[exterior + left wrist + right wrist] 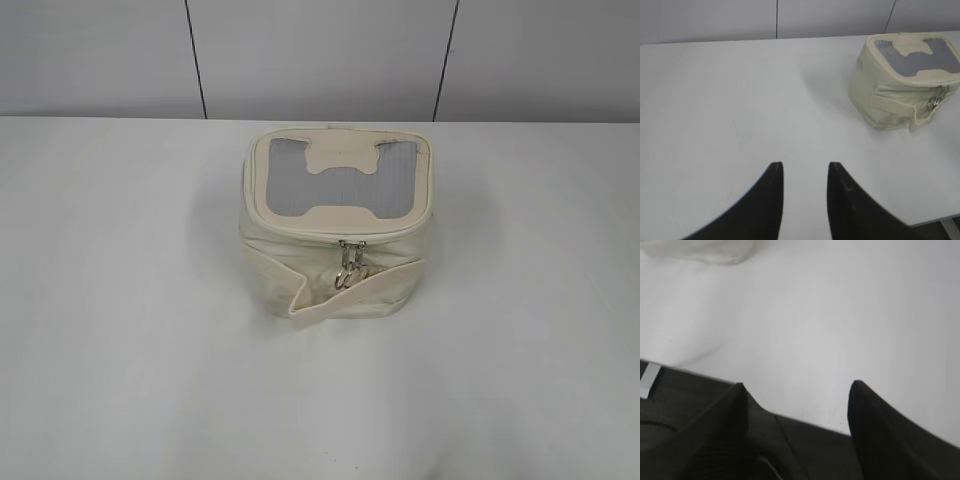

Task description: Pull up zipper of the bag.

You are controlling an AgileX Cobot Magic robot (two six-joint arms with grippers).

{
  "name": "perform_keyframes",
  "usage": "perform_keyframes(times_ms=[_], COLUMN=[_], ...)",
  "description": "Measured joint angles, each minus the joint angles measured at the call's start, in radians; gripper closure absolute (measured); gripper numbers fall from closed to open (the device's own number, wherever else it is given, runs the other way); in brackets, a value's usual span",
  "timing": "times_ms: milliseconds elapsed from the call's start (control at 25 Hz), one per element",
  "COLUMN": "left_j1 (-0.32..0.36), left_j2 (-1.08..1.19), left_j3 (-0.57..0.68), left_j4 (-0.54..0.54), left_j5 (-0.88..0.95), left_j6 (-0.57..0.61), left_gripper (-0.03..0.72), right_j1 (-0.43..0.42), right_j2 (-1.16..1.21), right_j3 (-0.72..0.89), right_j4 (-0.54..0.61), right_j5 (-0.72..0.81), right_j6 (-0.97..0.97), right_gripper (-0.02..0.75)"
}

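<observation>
The cream-white bag [335, 222] stands on the white table, lid up, with a grey ribbed panel. A wide cream strap [330, 292] crosses its front. The zipper's silver pull tabs [350, 265] hang at the front middle of the lid's rim. In the left wrist view the bag [905, 80] sits far right, with the pull tabs [935, 100] at its right side. My left gripper [805, 167] is open and empty, well short of the bag. My right gripper [797, 387] is open and empty over the table's near edge; a bit of the bag [705, 251] shows at the top left.
The white table [120, 300] spreads around the bag. A grey panelled wall [320, 55] stands behind it. The table's front edge [805, 422] and the dark area below it show in the right wrist view. Neither arm shows in the exterior view.
</observation>
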Motion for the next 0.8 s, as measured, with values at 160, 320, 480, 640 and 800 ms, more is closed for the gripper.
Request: perform_keyframes(times_ms=[160,320,480,640,800], left_j1=[0.0,0.0,0.0,0.0,0.0], left_j2=[-0.009,-0.001,-0.009,-0.009,-0.009], left_j3=[0.045,0.067,0.067,0.067,0.067], left_j4=[-0.035,-0.045,-0.052,-0.052,-0.052], left_j5=[-0.067,-0.087,-0.091,-0.091,-0.091], left_j6=[0.046,0.069,0.072,0.072,0.072], left_gripper=[0.451,0.451,0.451,0.452,0.452], right_j1=[0.0,0.0,0.0,0.0,0.0], right_j2=[-0.164,-0.18,-0.18,-0.18,-0.18], right_j3=[0.012,0.022,0.05,0.05,0.05], right_j4=[-0.019,-0.038,-0.052,-0.055,-0.055], right_j5=[-0.023,-0.05,-0.105,-0.112,-0.113], right_j6=[0.002,0.005,0.005,0.005,0.005], right_gripper=[0.248,0.252,0.279,0.319,0.342])
